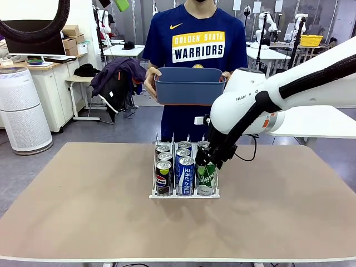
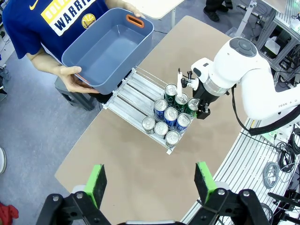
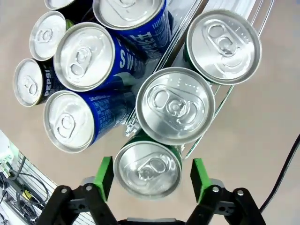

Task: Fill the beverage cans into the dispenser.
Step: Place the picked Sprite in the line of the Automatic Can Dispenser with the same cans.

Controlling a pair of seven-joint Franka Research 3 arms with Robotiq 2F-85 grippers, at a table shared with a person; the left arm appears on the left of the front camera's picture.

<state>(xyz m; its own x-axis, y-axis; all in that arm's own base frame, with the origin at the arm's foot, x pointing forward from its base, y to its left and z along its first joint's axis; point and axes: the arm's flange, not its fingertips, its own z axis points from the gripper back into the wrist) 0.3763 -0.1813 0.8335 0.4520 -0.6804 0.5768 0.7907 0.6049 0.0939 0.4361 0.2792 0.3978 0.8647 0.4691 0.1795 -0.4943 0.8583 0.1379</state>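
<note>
table [image 1: 83, 211]: tan top; the rack stands near its middle, toward the person's side.
person [image 1: 197, 44]: at the far edge, both hands on an empty blue tub [image 1: 190, 84], clear of the rack.
right arm [image 1: 289, 83]: reaches in over the rack's right lane.
rack [image 1: 184, 194]: clear, three lanes with thin dividers on a white base; each lane holds a row of cans [image 2: 169, 116].
cans, by lane: black Pepsi on the left [image 1: 163, 177], blue-and-white in the middle [image 1: 186, 175], green on the right [image 1: 206, 176].
left gripper [image 2: 149, 180]: high above the table, well apart from the rack, jaws spread wide and empty.
right gripper [image 3: 151, 173]: straddles the front green can [image 3: 147, 168]; a sliver of gap shows between each green pad and the can wall, so it looks let go, not clamped.
handling, as a judgement: full cans would be fairly heavy for their slimness, smooth painted aluminium likely slick, thin walls dent under a hard squeeze.
where to grip: across the round body just below the silver rim, pads on opposite sides, can kept upright; keep fingers off the thin dividers.
</note>
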